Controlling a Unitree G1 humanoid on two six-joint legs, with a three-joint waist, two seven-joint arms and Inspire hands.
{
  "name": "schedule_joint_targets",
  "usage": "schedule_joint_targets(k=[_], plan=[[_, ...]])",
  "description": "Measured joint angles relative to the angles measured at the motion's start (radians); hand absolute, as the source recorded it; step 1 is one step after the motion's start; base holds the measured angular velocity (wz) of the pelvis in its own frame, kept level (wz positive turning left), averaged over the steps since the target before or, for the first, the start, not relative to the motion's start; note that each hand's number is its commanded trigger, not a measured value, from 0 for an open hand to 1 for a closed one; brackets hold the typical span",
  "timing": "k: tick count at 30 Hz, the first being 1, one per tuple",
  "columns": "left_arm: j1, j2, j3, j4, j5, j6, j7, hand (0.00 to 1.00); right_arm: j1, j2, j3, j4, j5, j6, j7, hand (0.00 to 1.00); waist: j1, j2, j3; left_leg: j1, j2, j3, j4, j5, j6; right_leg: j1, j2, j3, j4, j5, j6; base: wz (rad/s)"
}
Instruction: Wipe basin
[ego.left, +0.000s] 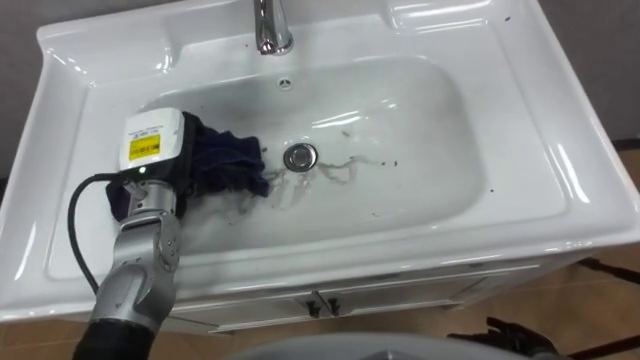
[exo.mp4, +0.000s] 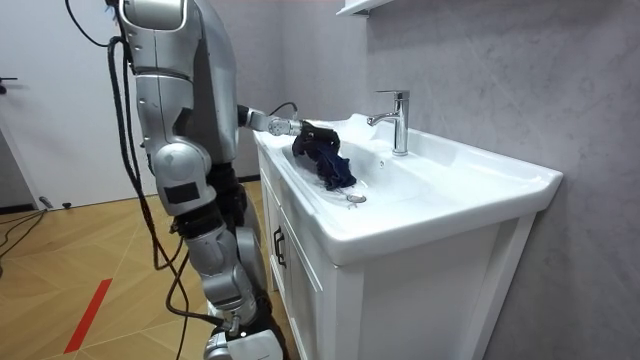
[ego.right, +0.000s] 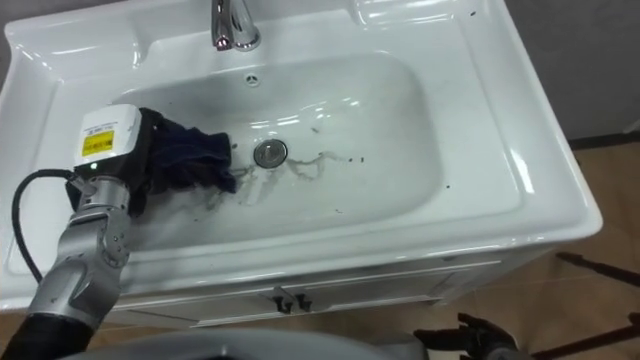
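The white basin (ego.left: 560, 200) lies below me, with a metal drain (ego.left: 300, 156) in the middle of the bowl. A dark blue cloth (ego.left: 232, 162) lies bunched on the bowl's left slope, just left of the drain. My left hand (ego.left: 155, 145) reaches over the front rim, near its left end, and is pressed into the cloth, with its dark fingers curled in the folds. In the room view I stand at the basin's front, and the cloth (exo.mp4: 330, 160) hangs from the left hand (exo.mp4: 300, 130) inside the bowl. Thin grey streaks (ego.left: 340, 168) mark the bowl right of the drain.
A chrome faucet (ego.left: 270, 25) rises at the back rim, directly behind the drain. Below the basin's front is a white cabinet with small door handles (ego.left: 320, 303). A grey wall stands close behind the basin (exo.mp4: 480, 70). Wooden floor (exo.mp4: 80, 250) spreads behind me.
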Motion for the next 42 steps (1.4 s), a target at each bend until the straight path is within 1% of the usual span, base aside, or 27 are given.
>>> schedule_joint_targets(k=[4, 8, 11, 13, 14, 16, 18, 19, 21, 22, 24, 27, 35, 38, 39, 42], plan=[[0.000, 0.000, 0.000, 0.000, 0.026, 0.014, -0.028, 1.00, 0.001, 0.000, 0.001, -0.003, 0.001, 0.000, -0.001, 0.00, -0.002, -0.002, -0.0018, -0.005, 0.000, 0.001, 0.002, 0.000, 0.000, -0.005, 0.000, 0.002, 0.000, 0.000, 0.000, 0.00], [0.000, 0.000, -0.001, 0.000, 0.026, 0.019, -0.035, 1.00, 0.000, 0.000, 0.002, -0.003, -0.001, 0.000, -0.010, 0.00, -0.006, -0.004, -0.0012, -0.005, 0.000, 0.001, 0.001, 0.000, 0.000, -0.005, 0.000, 0.004, 0.000, 0.000, 0.000, 0.00], [0.000, 0.000, -0.001, 0.001, 0.026, 0.020, -0.047, 1.00, 0.001, 0.000, 0.002, -0.002, -0.005, 0.000, -0.015, 0.00, -0.011, -0.005, -0.0004, -0.004, 0.000, 0.002, 0.001, 0.000, 0.000, -0.005, 0.000, 0.007, 0.001, 0.000, 0.000, 0.00], [-0.001, 0.001, -0.012, 0.015, 0.022, 0.021, -0.054, 1.00, -0.004, 0.000, 0.007, -0.001, -0.006, 0.000, -0.021, 0.00, -0.018, -0.008, 0.0032, -0.004, 0.000, 0.002, 0.001, 0.000, 0.000, -0.005, -0.001, 0.004, 0.003, 0.000, 0.000, 0.00], [-0.001, 0.001, -0.017, 0.022, 0.020, 0.023, -0.056, 1.00, -0.006, 0.000, 0.009, -0.001, -0.005, 0.000, -0.023, 0.00, -0.020, -0.005, 0.0027, -0.004, 0.000, 0.002, 0.000, 0.000, 0.000, -0.005, -0.001, 0.004, 0.003, 0.000, 0.000, 0.00], [-0.008, 0.001, -0.045, 0.069, 0.018, 0.025, -0.091, 1.00, -0.013, 0.000, 0.011, -0.001, -0.007, 0.000, -0.030, 0.00, -0.027, 0.002, 0.0048, -0.006, 0.000, 0.000, -0.001, 0.000, 0.000, -0.005, 0.000, 0.006, 0.003, 0.000, 0.000, 0.00], [-0.015, 0.000, -0.065, 0.099, 0.010, 0.021, -0.116, 1.00, -0.012, -0.001, 0.011, -0.002, -0.006, 0.000, -0.029, 0.00, -0.028, 0.000, 0.0058, -0.004, 0.000, 0.001, 0.000, 0.000, 0.000, -0.006, 0.000, 0.005, 0.003, 0.000, 0.000, 0.00], [-0.020, 0.000, -0.073, 0.099, 0.008, 0.019, -0.122, 1.00, -0.012, -0.002, 0.010, -0.002, -0.006, 0.000, -0.029, 0.00, -0.028, 0.007, 0.0027, -0.005, 0.001, 0.001, 0.000, 0.000, 0.000, -0.008, 0.000, 0.005, 0.004, 0.000, 0.000, 0.00], [-0.028, 0.000, -0.081, 0.106, 0.008, 0.018, -0.139, 1.00, -0.016, -0.006, 0.011, -0.002, -0.007, 0.000, -0.029, 0.00, -0.028, 0.006, 0.0051, -0.006, 0.000, 0.003, -0.001, 0.000, 0.000, -0.011, 0.000, 0.007, 0.004, 0.000, 0.000, -0.02], [-0.029, 0.000, -0.081, 0.108, 0.009, 0.018, -0.149, 1.00, -0.018, -0.008, 0.011, -0.002, -0.006, 0.000, -0.028, 0.00, -0.029, 0.009, 0.0031, -0.006, 0.000, 0.004, -0.002, 0.000, 0.000, -0.011, 0.000, 0.009, 0.004, 0.000, 0.000, -0.04], [-0.029, -0.001, -0.081, 0.109, 0.010, 0.018, -0.160, 1.00, -0.019, -0.011, 0.011, 0.001, -0.007, 0.000, -0.024, 0.00, -0.031, 0.011, 0.0019, -0.005, 0.001, 0.004, -0.002, 0.000, 0.000, -0.010, 0.000, 0.009, 0.003, 0.000, 0.000, 0.00], [-0.029, -0.003, -0.081, 0.109, 0.010, 0.016, -0.170, 1.00, -0.018, -0.014, 0.009, 0.006, -0.008, 0.000, -0.013, 0.00, -0.030, 0.011, 0.0020, -0.004, 0.001, 0.004, -0.001, 0.000, 0.000, -0.010, 0.000, 0.009, 0.002, 0.000, 0.000, 0.00], [-0.031, -0.005, -0.080, 0.108, 0.011, 0.011, -0.182, 1.00, -0.019, -0.013, 0.007, 0.006, -0.008, 0.000, 0.007, 0.00, -0.029, 0.002, 0.0012, -0.003, 0.000, 0.005, -0.001, 0.000, 0.000, -0.009, 0.000, 0.011, 0.000, 0.000, 0.000, 0.00], [-0.030, -0.005, -0.081, 0.108, 0.010, 0.007, -0.181, 1.00, -0.020, -0.012, 0.011, 0.011, -0.003, 0.000, 0.008, 0.00, -0.028, -0.005, 0.0031, 0.004, 0.000, 0.005, -0.003, 0.001, 0.000, -0.004, -0.001, 0.011, 0.000, 0.000, 0.000, 0.00], [-0.030, -0.005, -0.084, 0.108, 0.010, 0.006, -0.181, 1.00, -0.020, -0.012, 0.013, 0.014, -0.003, 0.000, 0.008, 0.00, -0.027, -0.008, 0.0021, 0.005, -0.001, 0.005, -0.004, 0.001, 0.000, -0.002, -0.001, 0.011, -0.001, -0.001, 0.001, 0.00], [-0.031, -0.005, -0.096, 0.108, 0.010, 0.005, -0.179, 1.00, -0.021, -0.010, 0.029, 0.014, -0.003, 0.000, 0.008, 0.00, -0.027, -0.017, 0.0023, 0.010, -0.001, 0.008, -0.006, 0.001, 0.000, 0.001, -0.001, 0.012, -0.001, -0.001, 0.001, -0.01]])
